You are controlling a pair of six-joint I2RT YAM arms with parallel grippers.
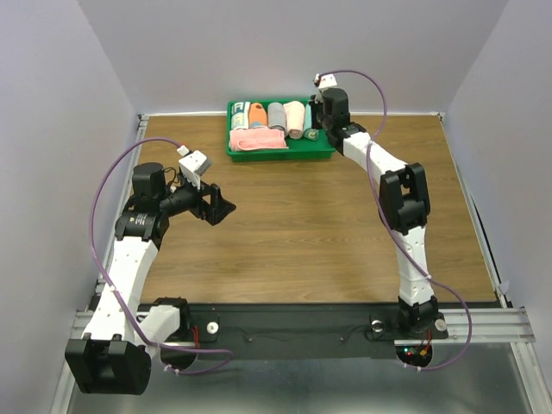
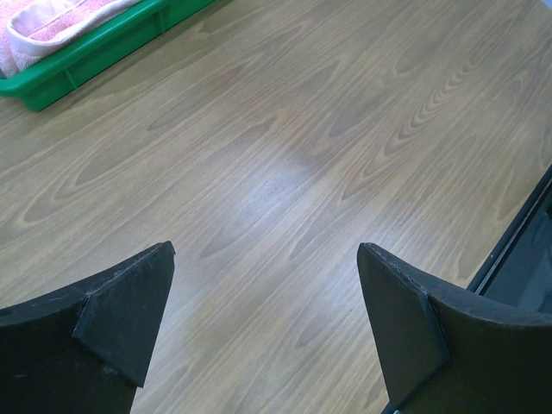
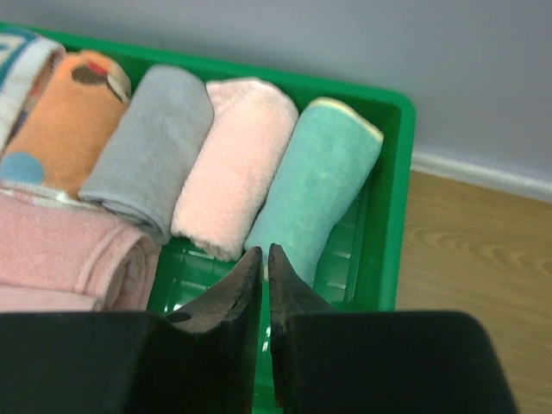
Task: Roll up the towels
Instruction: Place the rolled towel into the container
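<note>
A green tray [image 1: 280,153] at the table's far edge holds rolled towels side by side. The teal roll with pale yellow edges [image 3: 319,185] lies at the tray's right end, next to the peach-pink roll [image 3: 237,164]. My right gripper [image 3: 263,252] is shut and empty, with its tips just above the near end of the teal roll. From above, it [image 1: 321,116] covers most of the teal roll beside the peach-pink one [image 1: 295,119]. My left gripper [image 2: 266,248] is open and empty over bare wood at the table's left [image 1: 222,207].
The tray also holds a grey roll [image 3: 151,147], an orange patterned roll [image 3: 65,112], and a loosely folded pink towel [image 3: 60,259] along its near side. The tray's corner [image 2: 86,56] shows in the left wrist view. Grey walls enclose the table.
</note>
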